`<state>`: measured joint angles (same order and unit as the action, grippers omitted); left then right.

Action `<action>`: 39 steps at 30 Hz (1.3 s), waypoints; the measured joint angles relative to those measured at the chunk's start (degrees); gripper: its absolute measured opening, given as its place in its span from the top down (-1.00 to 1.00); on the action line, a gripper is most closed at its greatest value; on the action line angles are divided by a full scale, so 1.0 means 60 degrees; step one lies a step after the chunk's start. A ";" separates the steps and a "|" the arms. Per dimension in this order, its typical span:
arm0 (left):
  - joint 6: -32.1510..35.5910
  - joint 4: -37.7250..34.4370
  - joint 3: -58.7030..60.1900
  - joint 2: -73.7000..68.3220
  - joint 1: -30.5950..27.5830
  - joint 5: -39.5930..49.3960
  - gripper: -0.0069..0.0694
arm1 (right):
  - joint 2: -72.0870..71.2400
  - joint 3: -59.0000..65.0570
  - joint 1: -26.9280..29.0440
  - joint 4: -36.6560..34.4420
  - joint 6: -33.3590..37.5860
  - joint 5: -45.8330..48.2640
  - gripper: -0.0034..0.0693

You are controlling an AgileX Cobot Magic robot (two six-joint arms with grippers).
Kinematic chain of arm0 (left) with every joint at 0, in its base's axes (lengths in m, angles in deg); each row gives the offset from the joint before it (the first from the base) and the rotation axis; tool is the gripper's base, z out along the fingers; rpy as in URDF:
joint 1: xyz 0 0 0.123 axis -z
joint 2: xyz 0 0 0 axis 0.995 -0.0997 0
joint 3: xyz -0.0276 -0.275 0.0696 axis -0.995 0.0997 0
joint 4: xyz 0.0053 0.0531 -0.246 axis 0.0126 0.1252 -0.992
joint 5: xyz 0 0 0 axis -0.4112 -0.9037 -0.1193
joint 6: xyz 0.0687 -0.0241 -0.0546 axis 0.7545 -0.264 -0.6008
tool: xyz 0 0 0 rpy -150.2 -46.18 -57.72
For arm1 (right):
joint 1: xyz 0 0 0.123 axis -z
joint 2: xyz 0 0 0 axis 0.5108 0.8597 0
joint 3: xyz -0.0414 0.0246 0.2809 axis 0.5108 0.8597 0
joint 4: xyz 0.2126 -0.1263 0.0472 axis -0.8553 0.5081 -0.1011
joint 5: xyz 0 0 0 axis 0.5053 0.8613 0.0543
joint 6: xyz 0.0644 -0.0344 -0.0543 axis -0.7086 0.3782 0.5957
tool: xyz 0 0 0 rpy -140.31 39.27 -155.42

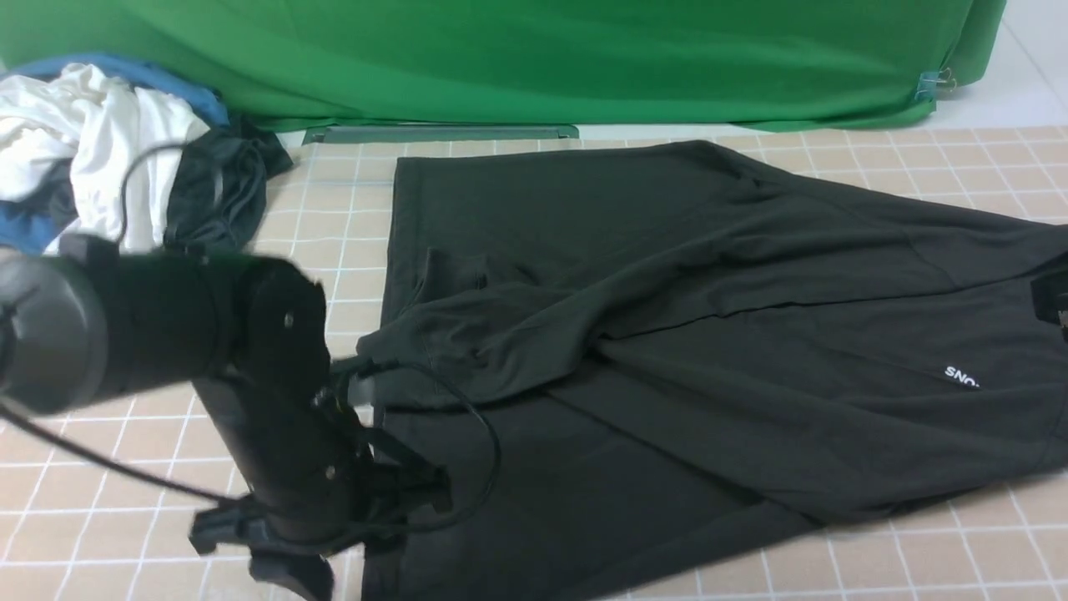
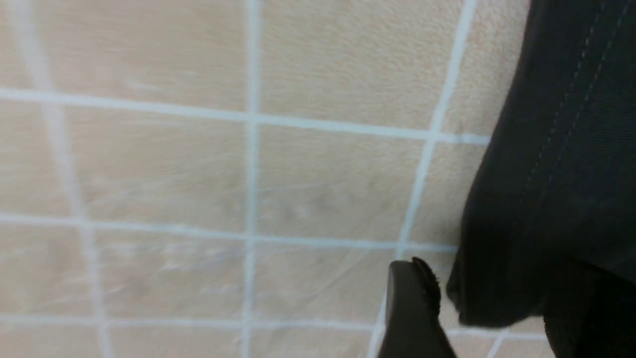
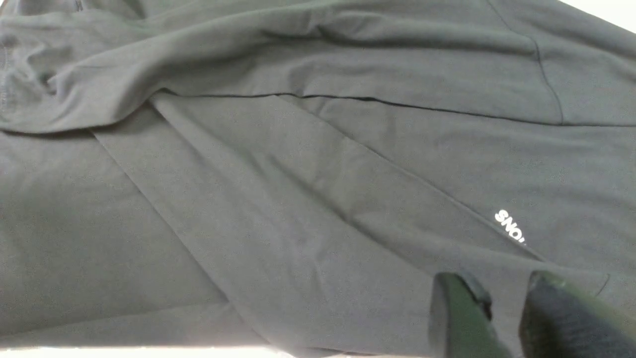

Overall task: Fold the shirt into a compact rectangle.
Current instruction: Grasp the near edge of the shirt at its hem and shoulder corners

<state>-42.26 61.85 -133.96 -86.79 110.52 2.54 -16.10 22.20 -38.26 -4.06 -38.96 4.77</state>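
- Black shirt [image 1: 667, 334] lies spread over the middle and right of the tan checked table [image 1: 100, 501], reaching from near the far edge down to the near edge.
- One side is folded over itself on a slant and rumpled; only the white letters [image 1: 961, 376] "SNO" show beside that fold.
- My right claw [image 3: 497, 278] is over the cloth just beside the letters, fingers apart, shirt showing in the gap.
- My left claw [image 2: 489, 293] is at the shirt's left hem; one finger [image 2: 412, 308] stands just beside the bunched hem, and I cannot tell whether I grip it.
- White, blue and dark clothes [image 1: 108, 150] are heaped in the far left corner.
- Green cloth [image 1: 501, 58] hangs behind the far edge.
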 joint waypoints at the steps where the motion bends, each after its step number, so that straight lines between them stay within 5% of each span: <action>1: -0.0136 0.0114 -0.0165 0.0000 0.0000 0.0244 -0.08 | 0.0000 0.0000 0.0000 0.0000 0.0000 -0.0023 0.31; 29: -0.0844 -0.1137 0.1139 -0.0222 0.0674 -0.1602 -0.06 | 0.0000 0.0000 0.0000 -0.0011 -0.0018 -0.0118 0.31; 39: -0.0012 -0.1195 0.1129 -0.0155 0.0674 -0.2230 0.72 | 0.0000 0.0000 0.0000 -0.0011 0.0022 0.0062 0.31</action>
<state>-42.33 54.68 -127.18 -87.72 114.57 -10.83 -16.10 22.20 -38.26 -4.12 -38.83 5.15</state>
